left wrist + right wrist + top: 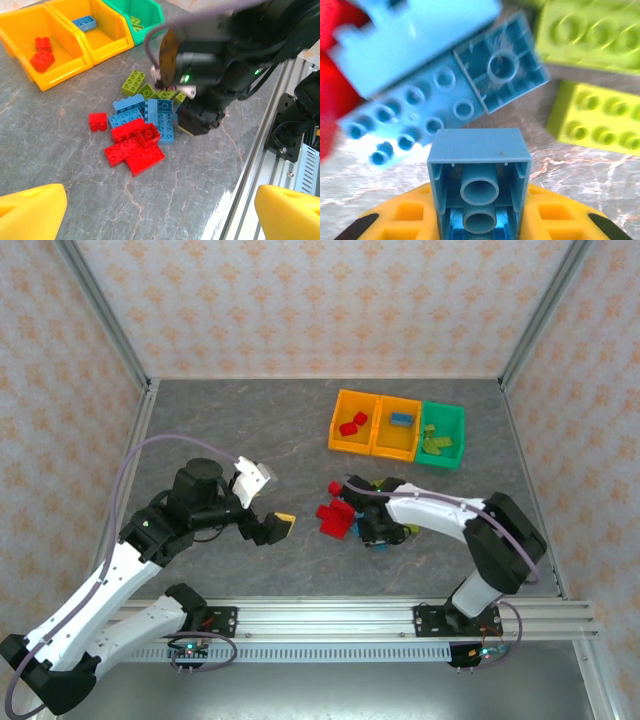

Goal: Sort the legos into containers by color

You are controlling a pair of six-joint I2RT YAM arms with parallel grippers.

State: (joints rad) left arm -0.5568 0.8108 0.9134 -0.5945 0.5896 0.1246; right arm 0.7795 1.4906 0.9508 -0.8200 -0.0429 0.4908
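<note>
A pile of legos lies on the grey table: red ones (135,150), blue ones (161,119) and yellow-green ones (134,81). My right gripper (376,530) is down in the pile, shut on a blue lego (479,170) that sits hollow side up between its yellow fingers (400,217). My left gripper (272,502) hovers open to the left of the pile with nothing between its fingers (31,212). The containers stand at the back: an orange bin (336,432) with red legos, an orange bin (395,453) with a blue one, and a green bin (441,461) with yellow-green ones.
An aluminium rail (330,618) runs along the near edge of the table, right beside the pile in the left wrist view. Patterned walls enclose the table on three sides. Bare grey surface (230,425) stretches left of the bins.
</note>
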